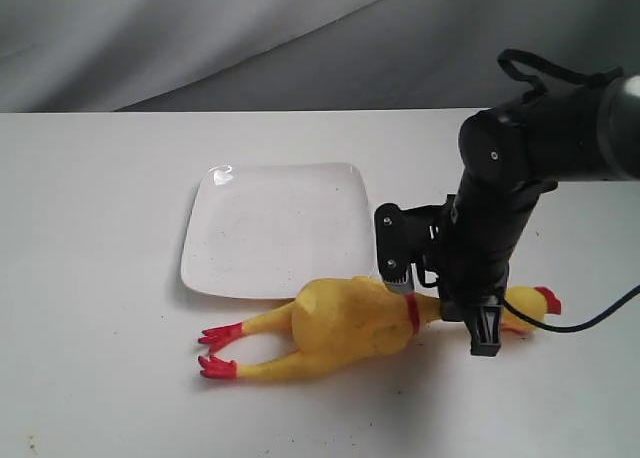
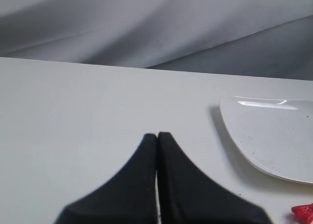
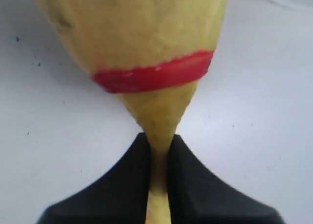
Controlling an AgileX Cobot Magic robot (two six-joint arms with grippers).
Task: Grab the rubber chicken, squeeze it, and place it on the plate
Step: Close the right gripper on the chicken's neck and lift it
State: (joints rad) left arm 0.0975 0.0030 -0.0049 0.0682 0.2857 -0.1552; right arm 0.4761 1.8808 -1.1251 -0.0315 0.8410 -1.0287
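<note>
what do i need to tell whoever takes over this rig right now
Left claw: shut, empty, high over the table, short of the plate.
Right claw: shut on the rubber chicken, pinching its thin neck just past the red band.
The chicken lies on the table along the plate's near edge, not on it.
Done: grasp made. Left: lift, squeeze, set it on the plate.

rubber chicken [image 1: 350,323] yellow with red markings; plate [image 1: 270,228] white, faint specks.
</note>
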